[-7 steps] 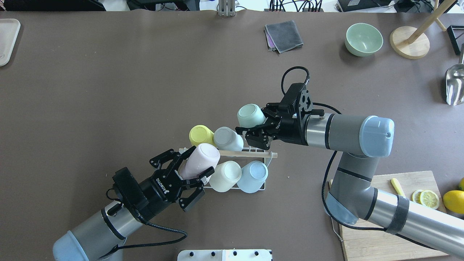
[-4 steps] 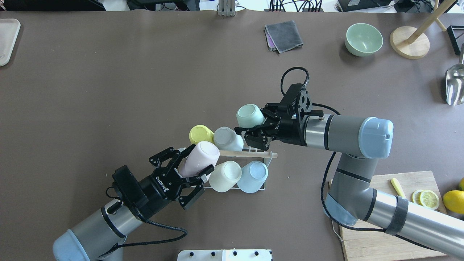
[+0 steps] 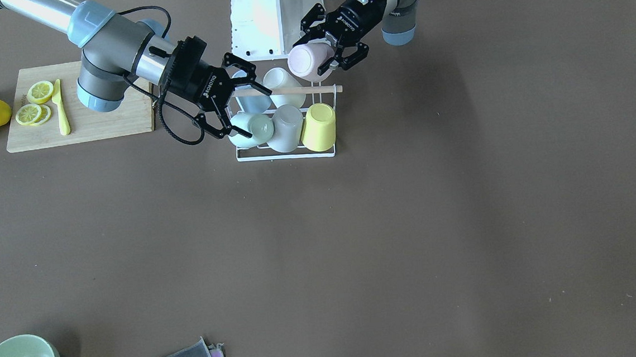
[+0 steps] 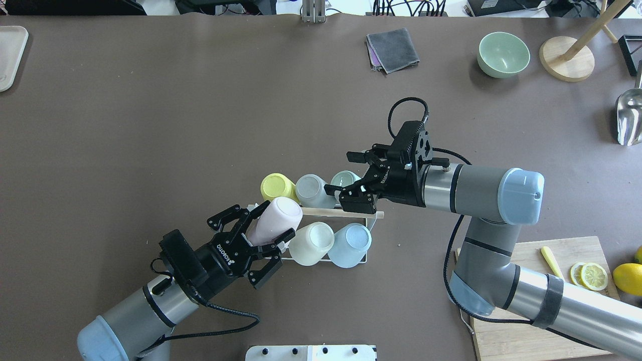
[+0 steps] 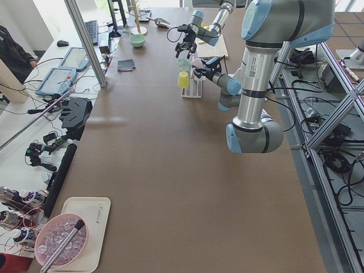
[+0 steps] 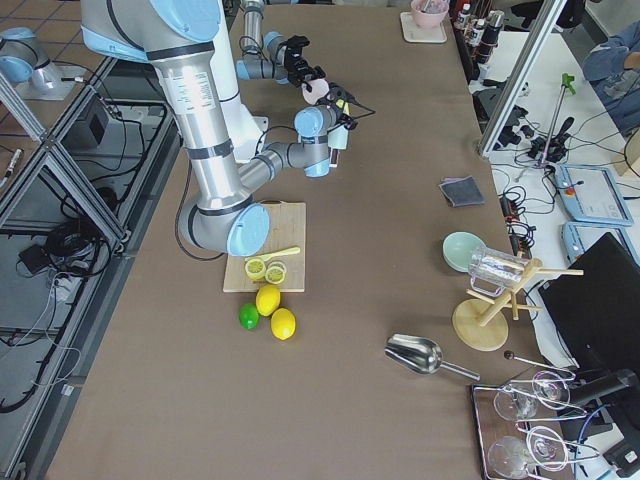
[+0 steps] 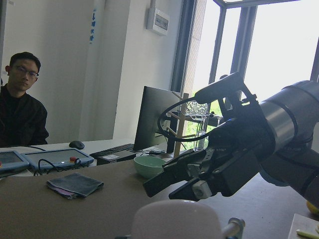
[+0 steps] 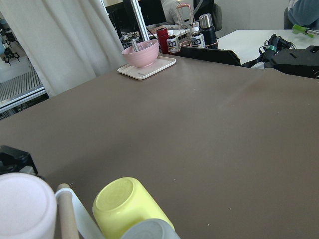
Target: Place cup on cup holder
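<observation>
The cup holder [image 4: 346,214], a white wire rack with a wooden rod [image 3: 312,90], stands mid-table. Yellow [image 4: 277,187], grey [image 4: 313,190], cream [image 4: 312,243] and blue [image 4: 351,244] cups sit upside down on it. A mint cup [image 4: 343,178] [image 3: 250,130] sits on the far right prong. My right gripper [image 4: 341,173] [image 3: 260,114] is open around it, the fingers apart from it. My left gripper [image 4: 272,221] [image 3: 320,52] is shut on a pink cup [image 4: 278,218] [image 3: 305,62], held tilted over the near left corner of the rack.
A chopping board [image 4: 526,301] with lemon slices lies at the near right. A green bowl [image 4: 503,54], a grey cloth [image 4: 392,49], a wooden stand [image 4: 567,57] and a metal scoop [image 4: 629,118] lie at the far right. A white tray [image 4: 10,55] is at the far left.
My right gripper lowered the mint cup onto the rack beside the grey cup and opened. My left gripper and the pink cup have hardly moved.
</observation>
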You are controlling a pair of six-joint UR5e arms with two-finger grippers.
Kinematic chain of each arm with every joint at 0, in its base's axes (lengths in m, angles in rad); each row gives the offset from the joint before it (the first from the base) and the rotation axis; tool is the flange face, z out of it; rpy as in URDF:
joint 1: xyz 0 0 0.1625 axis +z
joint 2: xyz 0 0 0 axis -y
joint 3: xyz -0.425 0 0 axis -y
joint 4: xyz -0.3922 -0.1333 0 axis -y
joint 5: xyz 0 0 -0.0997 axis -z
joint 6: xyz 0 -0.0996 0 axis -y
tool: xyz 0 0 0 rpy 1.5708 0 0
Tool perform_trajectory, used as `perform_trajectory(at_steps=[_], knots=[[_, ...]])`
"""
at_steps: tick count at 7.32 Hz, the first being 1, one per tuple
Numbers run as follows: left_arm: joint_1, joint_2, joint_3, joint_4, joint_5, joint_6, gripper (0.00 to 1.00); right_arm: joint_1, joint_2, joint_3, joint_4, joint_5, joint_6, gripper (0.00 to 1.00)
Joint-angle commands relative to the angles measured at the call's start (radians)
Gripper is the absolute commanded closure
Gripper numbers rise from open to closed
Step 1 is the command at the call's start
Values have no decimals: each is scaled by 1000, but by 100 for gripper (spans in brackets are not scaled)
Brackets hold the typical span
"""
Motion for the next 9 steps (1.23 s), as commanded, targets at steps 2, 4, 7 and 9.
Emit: perform_trajectory(at_steps=[2, 4, 7, 9], knots=[[-2, 1, 4, -14, 0, 0, 3, -5, 0, -8, 3, -2, -1, 0], [0, 4, 7, -28, 14, 0, 2, -3, 9, -7, -6, 1, -1, 0], [-2, 9, -31, -28, 12, 0, 2, 47, 17, 45, -159, 88, -6, 0], [-47, 29, -111, 3, 3, -2, 2, 98, 32, 88, -273, 174, -14, 0]])
